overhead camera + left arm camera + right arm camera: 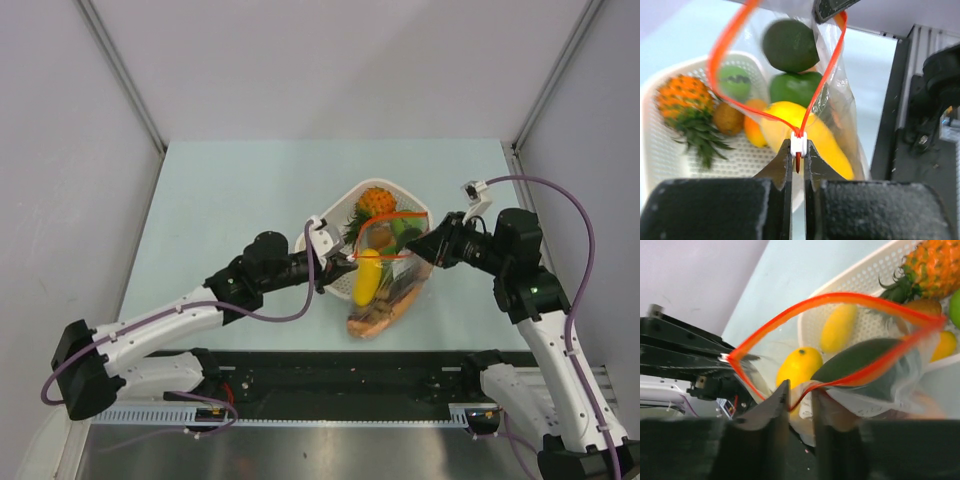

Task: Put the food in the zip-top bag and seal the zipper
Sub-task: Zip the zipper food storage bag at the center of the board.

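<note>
The clear zip-top bag [402,287] hangs open between my two grippers, over the near edge of the white basket. Its red-orange zipper [722,45] forms a wide loop. Inside lie a yellow fruit [367,280], a dark green fruit [790,45], a green piece [797,87] and a long orange-brown bread roll. My left gripper [798,150] is shut on the white zipper slider [798,142] at one end of the mouth. My right gripper [800,392] is shut on the bag's mouth edge at the other side. The spiky orange pineapple [376,202] lies in the basket.
The white perforated basket [345,205] stands mid-table and holds the pineapple, a green round fruit [735,80], a brown fruit [729,119] and another yellow piece [839,327]. A black rail [350,372] runs along the table's near edge. Walls close in the table on three sides.
</note>
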`<state>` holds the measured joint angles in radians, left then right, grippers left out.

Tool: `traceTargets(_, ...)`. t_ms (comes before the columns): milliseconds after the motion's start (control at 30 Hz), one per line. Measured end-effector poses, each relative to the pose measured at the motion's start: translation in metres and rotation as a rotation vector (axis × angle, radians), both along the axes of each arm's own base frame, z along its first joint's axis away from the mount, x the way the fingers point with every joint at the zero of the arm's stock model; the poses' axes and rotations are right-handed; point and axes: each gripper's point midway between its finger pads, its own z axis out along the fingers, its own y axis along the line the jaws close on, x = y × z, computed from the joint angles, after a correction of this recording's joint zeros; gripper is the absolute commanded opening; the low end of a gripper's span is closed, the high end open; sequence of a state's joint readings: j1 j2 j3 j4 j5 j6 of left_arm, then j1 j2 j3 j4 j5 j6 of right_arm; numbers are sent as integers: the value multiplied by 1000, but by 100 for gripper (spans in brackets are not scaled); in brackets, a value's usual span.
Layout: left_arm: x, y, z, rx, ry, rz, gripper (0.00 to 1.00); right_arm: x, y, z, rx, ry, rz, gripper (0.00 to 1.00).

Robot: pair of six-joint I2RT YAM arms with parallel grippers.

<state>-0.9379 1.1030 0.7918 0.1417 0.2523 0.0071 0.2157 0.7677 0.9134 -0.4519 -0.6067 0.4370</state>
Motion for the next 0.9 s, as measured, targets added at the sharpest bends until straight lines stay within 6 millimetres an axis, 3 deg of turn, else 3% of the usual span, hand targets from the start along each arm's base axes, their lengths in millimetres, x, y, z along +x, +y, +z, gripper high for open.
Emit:
traceTargets(67, -2, 6, 4, 29, -72, -29, 0, -3, -3, -7, -38, -7, 12, 54)
traceTargets(167, -7, 10, 2, 81, -162, -87, 0, -7, -5, -13, -81, -22, 38, 72)
traceTargets(267, -14, 12, -3, 122, -225, -155, 0, -11, -6, -14, -117, -65, 71, 88)
traceTargets(333, -17, 13, -4, 139, -260, -189, 0, -17, -7, -12, -142, -111, 99, 92)
traceTargets(600, -27, 13, -4, 172, -391, -300, 0, -43, 7, 16, -188, -410, 293, 91)
traceTargets(767, -29, 12, -4, 179, -422, -326, 0, -51, 33, 14, -195, -501, 466, 84)
traceTargets(900, -32, 13, -7, 184, -420, -343, 0, -68, 64, 4, -218, -566, 630, 67)
